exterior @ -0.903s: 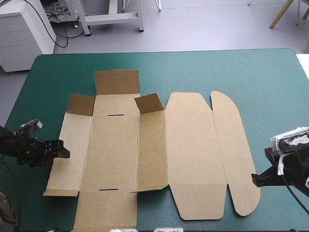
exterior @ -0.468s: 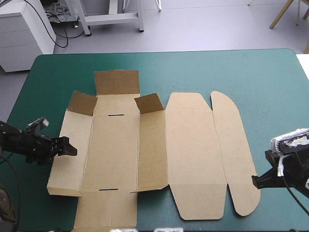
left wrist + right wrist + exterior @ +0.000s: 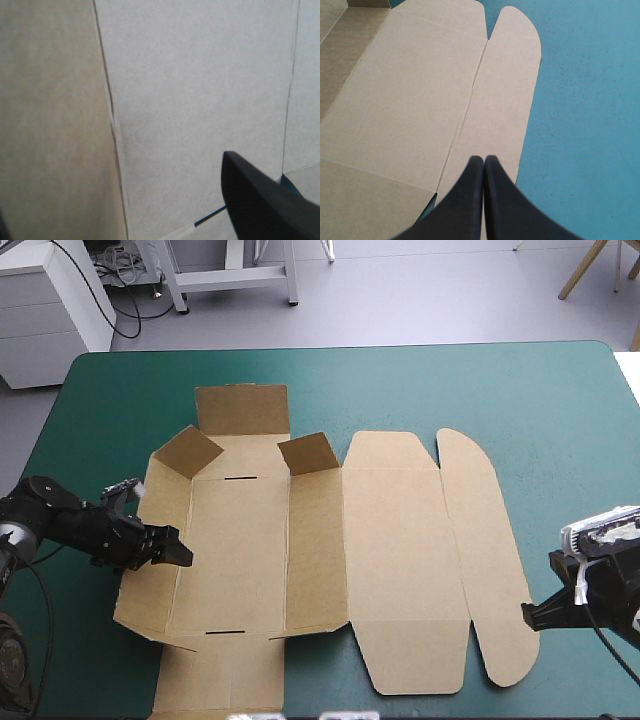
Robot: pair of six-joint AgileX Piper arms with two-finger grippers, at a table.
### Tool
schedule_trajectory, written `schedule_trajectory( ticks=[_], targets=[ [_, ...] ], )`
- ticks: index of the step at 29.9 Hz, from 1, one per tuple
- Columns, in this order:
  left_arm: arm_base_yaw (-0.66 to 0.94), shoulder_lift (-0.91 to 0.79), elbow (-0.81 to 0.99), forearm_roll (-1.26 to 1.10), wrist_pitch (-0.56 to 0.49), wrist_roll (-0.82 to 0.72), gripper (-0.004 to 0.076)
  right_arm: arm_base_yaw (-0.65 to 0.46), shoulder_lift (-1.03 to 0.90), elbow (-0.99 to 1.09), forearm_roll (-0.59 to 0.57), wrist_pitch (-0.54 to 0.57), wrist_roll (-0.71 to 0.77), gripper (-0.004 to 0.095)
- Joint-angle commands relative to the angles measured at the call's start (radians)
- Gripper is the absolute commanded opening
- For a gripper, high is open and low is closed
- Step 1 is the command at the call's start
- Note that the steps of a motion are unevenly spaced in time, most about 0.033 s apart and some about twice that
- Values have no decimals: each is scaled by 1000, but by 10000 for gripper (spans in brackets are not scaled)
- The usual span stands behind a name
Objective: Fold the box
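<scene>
The brown box lies as a cut sheet on the teal-green table. Its left side wall is tilted up, and two small corner flaps stand raised at the far side. My left gripper reaches over that wall to the fold beside the base. In the left wrist view the left gripper is open, with the fold line running between its fingers. My right gripper is shut above the right edge of the rounded lid flap. In the right wrist view the right gripper holds nothing.
The sheet's front flap reaches the table's front edge. Its back flap's end stands raised at the far side. Teal-green cover shows beyond the sheet and to its right.
My left gripper has moved right, toward the box's base. The left side wall has risen from flat to tilted, and its far corner flap has swung up. The right arm is unchanged.
</scene>
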Motion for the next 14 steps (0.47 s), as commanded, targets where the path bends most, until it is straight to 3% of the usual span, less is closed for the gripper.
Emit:
schedule_trajectory(
  ticks=[1,6,9,14],
  targets=[
    [-9,-33,-20,-51,41,1,405,-7,5,-20,-15,-60,-8,-19],
    [-9,-64,-22,-31,7,-2,209,-7,5,-20,-15,-59,-8,-19],
    [-9,-82,-25,-14,-11,-14,4,-7,5,-20,-15,-59,-8,-19],
    [-9,-82,-25,0,-19,-17,-10,-7,5,-20,-9,-59,-8,-19]
  ],
)
